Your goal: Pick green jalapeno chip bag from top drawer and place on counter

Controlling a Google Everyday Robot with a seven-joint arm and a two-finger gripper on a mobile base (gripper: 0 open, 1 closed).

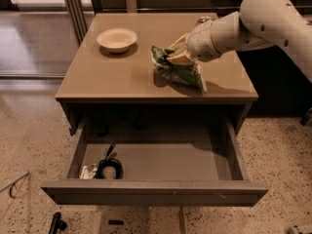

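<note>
The green jalapeno chip bag (181, 73) lies crumpled on the right half of the counter (122, 72), its white edge toward the front right. My gripper (176, 56) sits on the bag's top, its fingers closed on the upper fold; the white arm reaches in from the upper right. The top drawer (156, 191) stands pulled fully out below the counter. Behind my wrist a bit of the orange-red soda can (204, 20) shows.
A white bowl (117, 39) stands at the counter's back left. A coiled black cable (109, 166) and a small wrapper (87, 171) lie in the drawer's front left corner. Speckled floor surrounds the table; a metal frame stands at the back left.
</note>
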